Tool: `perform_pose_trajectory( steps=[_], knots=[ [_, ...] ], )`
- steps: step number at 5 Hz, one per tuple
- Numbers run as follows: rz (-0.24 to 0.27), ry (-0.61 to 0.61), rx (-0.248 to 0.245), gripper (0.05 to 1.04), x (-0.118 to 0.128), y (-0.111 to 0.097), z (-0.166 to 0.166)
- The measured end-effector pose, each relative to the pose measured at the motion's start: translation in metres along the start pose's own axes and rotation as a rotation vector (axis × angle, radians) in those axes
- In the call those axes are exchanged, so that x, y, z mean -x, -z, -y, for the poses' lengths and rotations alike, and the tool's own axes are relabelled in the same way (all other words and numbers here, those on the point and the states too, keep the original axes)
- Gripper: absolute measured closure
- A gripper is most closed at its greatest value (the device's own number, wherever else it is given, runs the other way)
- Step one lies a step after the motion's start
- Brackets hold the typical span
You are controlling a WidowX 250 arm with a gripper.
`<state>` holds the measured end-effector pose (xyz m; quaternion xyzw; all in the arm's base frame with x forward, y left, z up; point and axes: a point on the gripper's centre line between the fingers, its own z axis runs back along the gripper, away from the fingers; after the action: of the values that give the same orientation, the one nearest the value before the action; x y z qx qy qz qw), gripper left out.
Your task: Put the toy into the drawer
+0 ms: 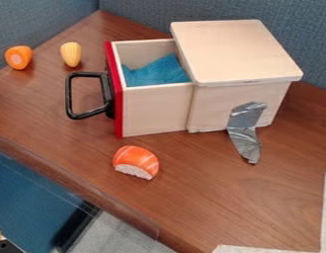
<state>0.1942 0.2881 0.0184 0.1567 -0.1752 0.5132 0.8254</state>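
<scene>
Camera view; brown wood-grain tabletop (192,197); blue partitions (139,12) behind; fingers' spread, cannot tell

One drawer (155,111), one box (235,49), one cloth (159,73), one sushi (136,159), one corn (71,54), one orange toy (19,57), one tape strip (245,131)

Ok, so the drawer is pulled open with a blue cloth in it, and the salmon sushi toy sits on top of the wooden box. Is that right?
Not quite: the camera view shows the salmon sushi toy on the brown wooden tabletop beside the drawer, not up there. The open drawer does hold a blue cloth.
</scene>
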Motion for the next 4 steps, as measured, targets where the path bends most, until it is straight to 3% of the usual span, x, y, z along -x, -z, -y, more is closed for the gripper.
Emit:
perform_pose_trajectory(
  steps=[2, 3, 4],
  knots=[
    [0.028, 0.028, 0.01, 0.857, 0.003, 0.002, 0.001],
    [0.037, 0.047, 0.035, 0.943, 0.004, -0.004, 0.003],
    [0.086, 0.098, 0.124, 0.953, -0.007, -0.027, 0.024]
  ],
)
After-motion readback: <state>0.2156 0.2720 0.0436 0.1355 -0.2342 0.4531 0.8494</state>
